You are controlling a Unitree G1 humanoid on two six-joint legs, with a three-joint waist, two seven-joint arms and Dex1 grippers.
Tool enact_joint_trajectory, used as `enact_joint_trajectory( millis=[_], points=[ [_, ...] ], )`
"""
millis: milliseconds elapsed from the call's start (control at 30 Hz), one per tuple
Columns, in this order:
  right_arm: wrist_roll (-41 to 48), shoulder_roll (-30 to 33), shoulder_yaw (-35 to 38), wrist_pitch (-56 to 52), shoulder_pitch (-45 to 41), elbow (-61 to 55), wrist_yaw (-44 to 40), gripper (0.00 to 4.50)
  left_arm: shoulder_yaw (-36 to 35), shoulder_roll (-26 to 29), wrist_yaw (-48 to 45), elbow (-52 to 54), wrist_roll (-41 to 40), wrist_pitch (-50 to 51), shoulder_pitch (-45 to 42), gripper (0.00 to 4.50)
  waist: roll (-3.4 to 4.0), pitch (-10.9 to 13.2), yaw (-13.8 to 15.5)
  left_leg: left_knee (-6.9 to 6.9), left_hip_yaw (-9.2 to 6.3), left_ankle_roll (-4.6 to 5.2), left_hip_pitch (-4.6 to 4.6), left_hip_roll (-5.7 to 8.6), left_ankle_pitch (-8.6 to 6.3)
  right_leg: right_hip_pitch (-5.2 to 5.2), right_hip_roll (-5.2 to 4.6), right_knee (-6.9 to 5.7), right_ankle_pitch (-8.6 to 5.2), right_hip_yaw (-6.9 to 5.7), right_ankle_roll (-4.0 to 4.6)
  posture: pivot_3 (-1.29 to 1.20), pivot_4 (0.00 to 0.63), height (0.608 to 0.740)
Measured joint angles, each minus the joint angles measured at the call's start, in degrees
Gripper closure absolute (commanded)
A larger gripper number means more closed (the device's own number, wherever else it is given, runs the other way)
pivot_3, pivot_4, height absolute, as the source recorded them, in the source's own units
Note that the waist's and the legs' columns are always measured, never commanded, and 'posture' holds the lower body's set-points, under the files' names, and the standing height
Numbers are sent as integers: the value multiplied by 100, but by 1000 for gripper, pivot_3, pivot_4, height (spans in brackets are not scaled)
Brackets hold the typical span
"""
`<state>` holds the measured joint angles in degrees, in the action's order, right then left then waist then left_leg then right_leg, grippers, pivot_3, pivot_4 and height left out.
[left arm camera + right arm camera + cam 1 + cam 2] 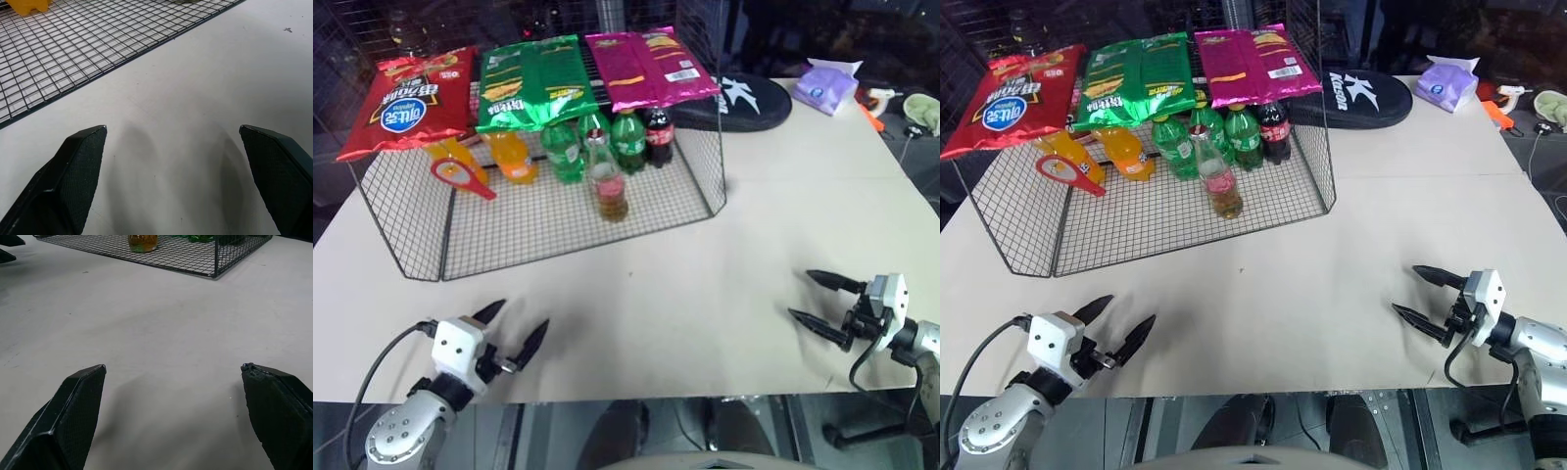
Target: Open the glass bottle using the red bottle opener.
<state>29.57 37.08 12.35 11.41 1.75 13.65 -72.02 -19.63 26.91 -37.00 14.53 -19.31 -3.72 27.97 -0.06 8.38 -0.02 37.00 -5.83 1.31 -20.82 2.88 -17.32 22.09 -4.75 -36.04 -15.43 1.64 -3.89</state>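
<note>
While chip bags (524, 83) overhang, glass bottle (606, 181) cap indistinct

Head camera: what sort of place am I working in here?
Probably a lab mock-up of a snack stand: a wire mesh rack on a plain white table, chip bags laid on top, soda bottles lined up beneath. A tissue pack lies behind.

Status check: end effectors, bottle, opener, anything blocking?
Left end effector and right end effector open, empty, over the table. Glass bottle upright, capped, in wire rack. Red bottle opener beside orange bottles. Snack bags overhang.
</note>
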Motion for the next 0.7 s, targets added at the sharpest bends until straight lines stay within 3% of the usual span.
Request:
enact_joint_trajectory(
  millis=[200,467,600,700],
  points=[
    [-60,-12,-46,12,92,-256,-8,40,-18,-143,229,6,-89,257,-286,0,0,0,3,19,0,0,0,2,0,0,0,-20,0,-3,0,0,150,740],
    [325,-602,-566,-792,-26,-2013,540,40,-602,10,1322,-20,-333,991,-1957,0,-3,-1,39,46,-6,-11,11,2,7,6,10,-81,1,-14,-1,0,150,740],
    [353,-1015,-970,-1019,-305,-2479,863,40,-732,199,1689,-516,-341,1320,-3023,0,-7,-2,61,54,-10,-20,3,6,13,18,31,-91,1,-20,-1,0,150,740],
    [354,-1122,-1023,-1111,-421,-2600,1025,40,-746,291,1729,-731,-388,1474,-3360,0,-9,-3,61,56,-7,-20,-1,11,13,23,29,-89,1,-17,-1,0,150,740]
  ],
)
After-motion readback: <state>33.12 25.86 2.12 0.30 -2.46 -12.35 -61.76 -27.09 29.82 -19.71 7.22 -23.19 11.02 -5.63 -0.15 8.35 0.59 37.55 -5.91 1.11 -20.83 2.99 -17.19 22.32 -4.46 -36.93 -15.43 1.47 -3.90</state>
